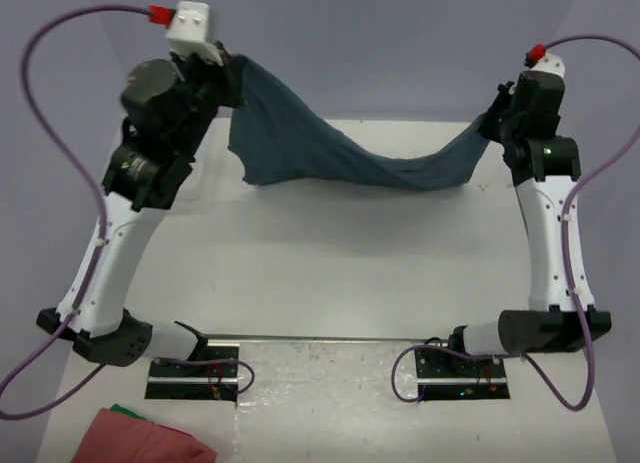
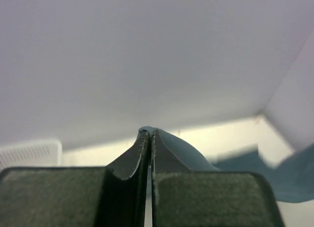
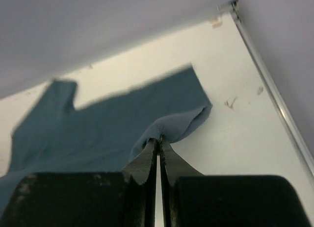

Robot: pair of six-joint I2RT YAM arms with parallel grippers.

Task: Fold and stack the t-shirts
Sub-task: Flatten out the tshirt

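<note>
A pink-red cloth (image 1: 140, 441) with a bit of green on it lies at the near left corner of the table (image 1: 330, 263). The left arm (image 1: 120, 233) reaches up and away from there. The left pincer (image 1: 228, 78) is high up, near the back wall (image 1: 380, 43). It is shut tight and pinches one edge of the blue shirt (image 1: 320, 148). In the left wrist view, a little fold of blue peeks out at the top of the shut pincer.

The shirt hangs like a hammock from the left pincer across to the right pincer (image 1: 488, 131). Its left end is higher, and a wide flap hangs down there. The middle sags low over the far part of the table. I cannot tell if it touches the table.

The right pincer is lower. It is shut tight too, and it bites a bunched corner of the shirt. In the right wrist view, the rest of the shirt spreads out to the left, with a sleeve (image 3: 59, 92) sticking up. The right arm (image 1: 545, 233) stands at the right side of the table, and a purple cable (image 1: 610, 173) loops beside it.
</note>
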